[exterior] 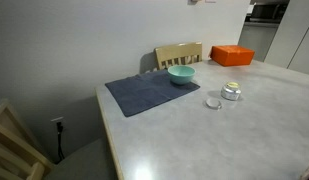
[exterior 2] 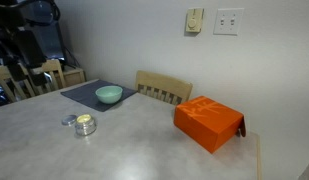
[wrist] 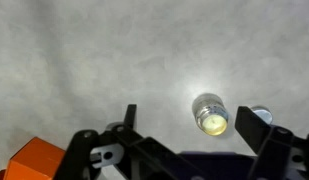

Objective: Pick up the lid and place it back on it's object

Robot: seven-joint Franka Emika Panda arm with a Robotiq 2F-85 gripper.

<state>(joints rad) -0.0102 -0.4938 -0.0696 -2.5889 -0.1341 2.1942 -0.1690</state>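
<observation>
A small open glass jar (exterior: 232,92) with yellowish contents stands on the grey table; it also shows in an exterior view (exterior 2: 86,124). Its small round lid (exterior: 213,101) lies flat on the table just beside it, also seen in an exterior view (exterior 2: 70,121). In the wrist view my gripper (wrist: 192,118) is open and empty, high above the table. The jar (wrist: 210,115) sits between the fingers, nearer the right one. The lid (wrist: 260,113) is partly hidden behind the right fingertip. I can make out the gripper in only one of the exterior views, at its left edge.
A teal bowl (exterior: 181,74) rests on a dark mat (exterior: 144,94) near the table's far edge. An orange box (exterior: 232,55) sits at a table corner, also in the wrist view (wrist: 34,160). A wooden chair (exterior 2: 162,88) stands behind the table.
</observation>
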